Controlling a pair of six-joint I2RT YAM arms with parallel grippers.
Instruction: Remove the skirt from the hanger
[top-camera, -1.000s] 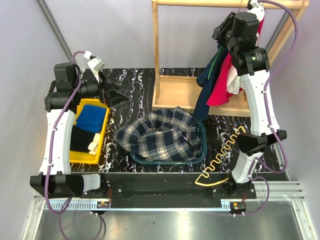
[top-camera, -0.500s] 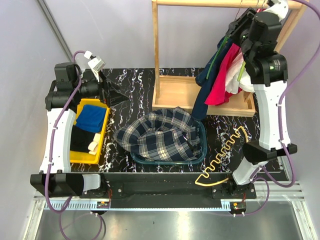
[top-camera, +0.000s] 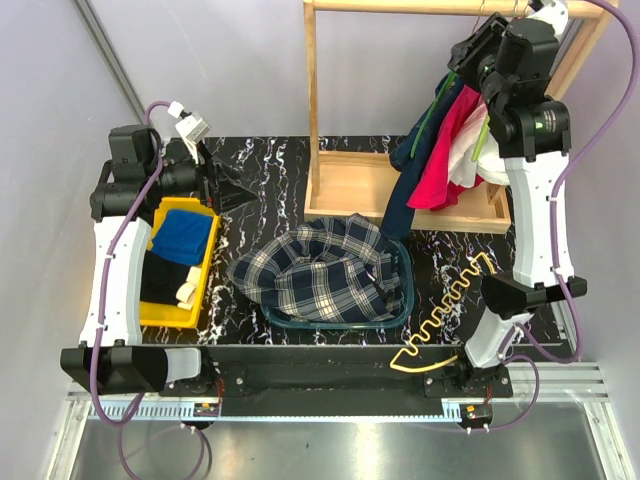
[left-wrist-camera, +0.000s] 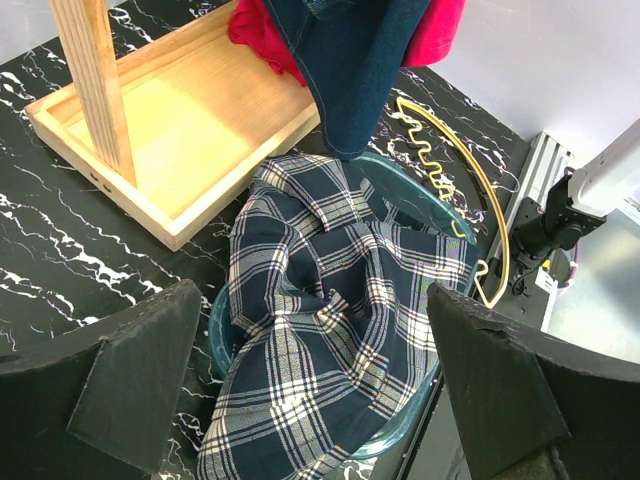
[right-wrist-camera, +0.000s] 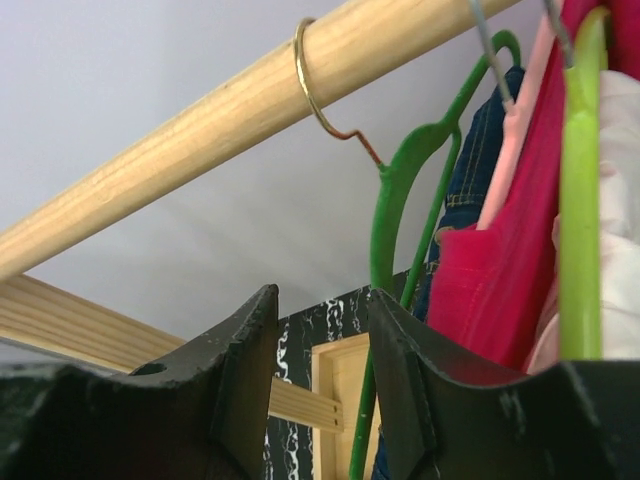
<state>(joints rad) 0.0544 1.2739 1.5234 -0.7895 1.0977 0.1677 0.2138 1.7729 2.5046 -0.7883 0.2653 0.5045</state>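
The tartan skirt (top-camera: 325, 270) lies bunched in a teal basket (top-camera: 400, 312), off the hanger. It also shows in the left wrist view (left-wrist-camera: 330, 330). The pale yellow hanger (top-camera: 445, 310) lies flat on the table right of the basket, also in the left wrist view (left-wrist-camera: 470, 190). My left gripper (top-camera: 215, 185) is open and empty, held high left of the basket, its jaws (left-wrist-camera: 312, 300) framing the skirt from afar. My right gripper (top-camera: 462, 52) is open and empty, up by the rack rail (right-wrist-camera: 200, 120) next to a green hanger (right-wrist-camera: 385, 220).
A wooden rack (top-camera: 400, 190) stands at the back. On its rail hang a navy denim garment (top-camera: 410, 190), a red garment (top-camera: 445, 165), a pink hanger (right-wrist-camera: 510, 150) and a lime hanger (right-wrist-camera: 580, 200). A yellow bin (top-camera: 165, 315) of clothes sits at left.
My right arm has risen and swung right, up to the rack rail, then eased slightly left. The left arm, skirt and hanger have not moved.
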